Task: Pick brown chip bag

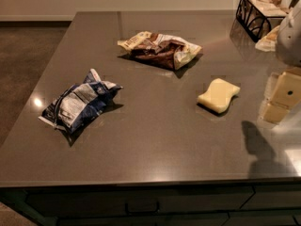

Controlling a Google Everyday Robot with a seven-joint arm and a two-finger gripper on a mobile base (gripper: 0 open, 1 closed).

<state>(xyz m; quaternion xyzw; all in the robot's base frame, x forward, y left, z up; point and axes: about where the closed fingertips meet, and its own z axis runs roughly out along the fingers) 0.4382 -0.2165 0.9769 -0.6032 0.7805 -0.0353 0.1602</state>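
The brown chip bag (160, 50) lies flat on the dark grey counter (155, 140), towards the back middle. It is wrinkly, dark brown in the centre with cream-yellow ends. My gripper (281, 98) shows as pale blocks at the right edge of the view, above the counter. It is well to the right of the bag and nearer the front, with the sponge between them. It is not touching the bag and holds nothing that I can see.
A blue-and-white chip bag (79, 105) lies at the left front. A pale yellow sponge (218, 95) lies right of centre, close to the gripper. A black wire basket (258, 13) stands at the back right corner. The counter's front edge runs below, with drawers under it.
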